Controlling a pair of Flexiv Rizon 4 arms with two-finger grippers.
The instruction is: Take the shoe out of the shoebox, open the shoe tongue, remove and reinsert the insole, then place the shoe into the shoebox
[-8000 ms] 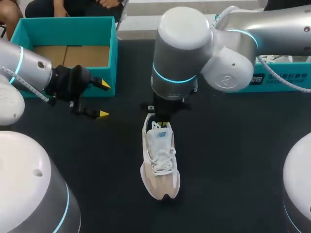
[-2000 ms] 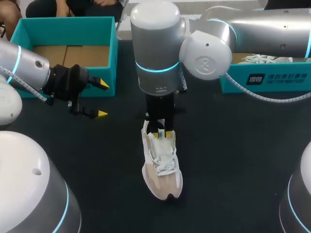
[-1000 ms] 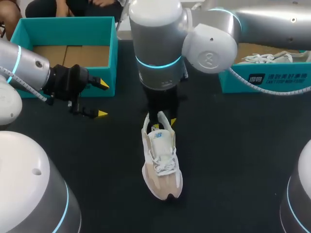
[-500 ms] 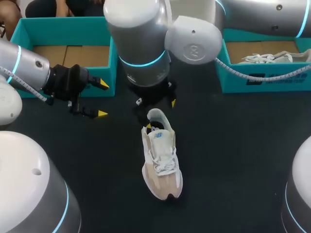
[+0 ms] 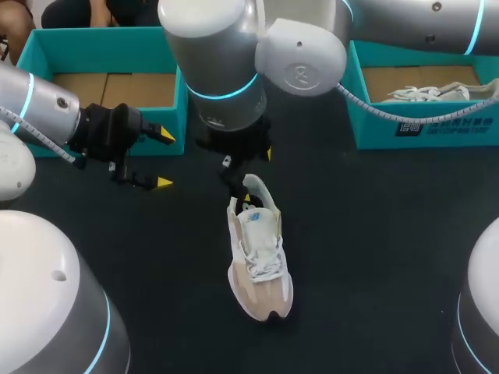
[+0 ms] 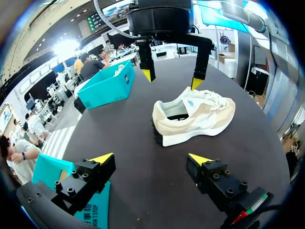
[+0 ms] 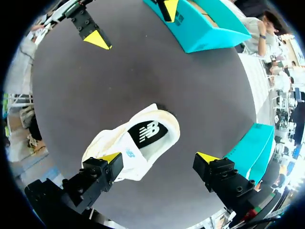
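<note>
Sneaker lies on the table, toe twd me, heel under R gripper, whose fingers are spread wide w/ nothing in them. L gripper is also wide and empty, by the empty teal shoebox. Probably the insole step: lower one R finger inside the collar, pinch the insole at its heel edge, peel slowly; L could pin the toe. R wrist view shows the insole seated flat; head view doesn't. L wrist view shows R tips clear above the heel.

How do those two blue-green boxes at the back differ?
The left shoebox shows a bare brown floor; the right shoebox holds a pale shoe. The left shoebox stands beside the left gripper; the right shoebox is partly hidden behind the right arm. Both are teal and open.
</note>
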